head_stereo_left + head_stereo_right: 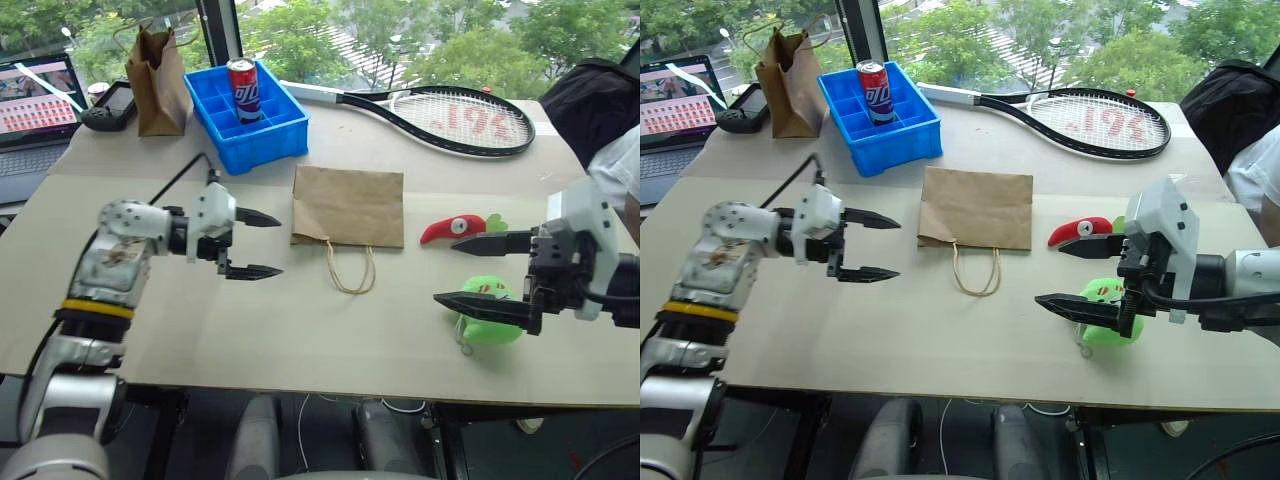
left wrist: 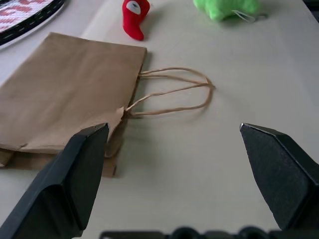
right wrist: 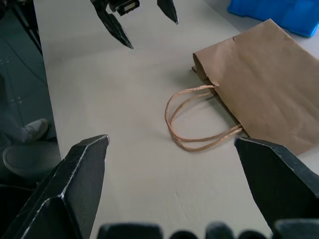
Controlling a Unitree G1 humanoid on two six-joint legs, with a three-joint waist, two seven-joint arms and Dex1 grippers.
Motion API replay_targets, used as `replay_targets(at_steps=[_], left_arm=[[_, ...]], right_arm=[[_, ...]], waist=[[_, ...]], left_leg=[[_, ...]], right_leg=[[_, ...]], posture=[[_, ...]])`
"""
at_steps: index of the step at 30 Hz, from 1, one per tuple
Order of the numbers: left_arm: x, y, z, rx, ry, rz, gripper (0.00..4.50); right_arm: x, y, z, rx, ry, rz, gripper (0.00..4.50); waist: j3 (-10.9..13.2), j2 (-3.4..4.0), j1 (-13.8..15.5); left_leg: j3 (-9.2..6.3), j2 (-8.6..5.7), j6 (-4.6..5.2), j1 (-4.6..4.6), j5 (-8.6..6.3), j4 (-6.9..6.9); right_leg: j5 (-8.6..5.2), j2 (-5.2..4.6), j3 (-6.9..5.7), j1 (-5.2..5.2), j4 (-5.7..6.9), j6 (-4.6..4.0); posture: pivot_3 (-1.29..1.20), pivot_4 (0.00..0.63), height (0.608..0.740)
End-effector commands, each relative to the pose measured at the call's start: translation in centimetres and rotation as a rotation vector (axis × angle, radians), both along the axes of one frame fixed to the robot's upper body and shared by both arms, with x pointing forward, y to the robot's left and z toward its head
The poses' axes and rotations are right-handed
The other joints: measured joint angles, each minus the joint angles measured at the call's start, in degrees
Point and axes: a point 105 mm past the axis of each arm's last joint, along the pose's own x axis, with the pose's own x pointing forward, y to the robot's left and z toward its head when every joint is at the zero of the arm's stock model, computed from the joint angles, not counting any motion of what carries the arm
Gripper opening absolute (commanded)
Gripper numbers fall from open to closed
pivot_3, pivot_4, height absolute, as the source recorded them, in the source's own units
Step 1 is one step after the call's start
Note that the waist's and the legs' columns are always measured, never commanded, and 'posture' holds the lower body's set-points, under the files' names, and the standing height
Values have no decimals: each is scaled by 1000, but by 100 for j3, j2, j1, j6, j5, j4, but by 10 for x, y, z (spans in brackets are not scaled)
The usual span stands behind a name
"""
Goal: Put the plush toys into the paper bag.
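The pale table carries a flat paper bag, red toy, green toy, blue bin and racket, all outside the grippers.

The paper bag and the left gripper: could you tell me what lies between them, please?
Nothing; in the left eye view, bare table separates the open left gripper from the flat paper bag.

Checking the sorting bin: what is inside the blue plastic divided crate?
One red soda can stands upright in the blue crate. The other visible compartments look empty; the crate's walls hide some floors.
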Motion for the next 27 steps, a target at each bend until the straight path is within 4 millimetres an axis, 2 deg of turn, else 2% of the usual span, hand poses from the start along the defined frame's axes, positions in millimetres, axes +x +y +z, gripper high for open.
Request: replay_targets(at_steps=[1, 6, 12, 20, 26, 27], left_arm=[[12, -20, -3, 139, -195, -127, 4500], [22, -57, -6, 98, -260, -227, 4500], [30, -78, -10, 94, -295, -247, 4500], [31, -95, -17, 181, -392, -314, 4500], [37, -104, -16, 177, -420, -280, 4500], [39, -106, -16, 171, -422, -264, 4243]], right_arm=[[-3, 6, -4, -15, -12, -30, 4464], [-7, 2, -14, 0, -4, -109, 4464], [-11, -6, -19, 0, -25, -201, 4464], [-19, -10, -20, 9, -47, -254, 4464], [-15, -16, -20, 0, -67, -300, 4464], [-14, -16, -20, 1, -72, -305, 4493]], waist=[[0, 0, 15], [1, -2, -6], [3, -3, -51], [3, -5, -33], [4, -5, -24], [4, -5, -24]], left_leg=[[1, -2, 0, -1, 0, 0], [-1, -4, 2, -4, 0, -4], [-11, -7, 9, 5, 5, -7], [-19, -11, 10, 29, 5, -9], [-22, -16, 10, 29, 5, -8], [-22, -16, 10, 29, 5, -8]], right_leg=[[1, -2, 1, 3, -3, 2], [12, -3, 1, 23, -33, 20], [29, 0, -2, 48, -61, 33], [30, -1, -6, 83, -74, 35], [30, -1, -6, 88, -77, 37], [30, -1, -6, 88, -77, 37]], posture=[[0, 150, 658], [0, 150, 658], [0, 150, 658], [0, 150, 658], [0, 150, 658], [0, 150, 658]])
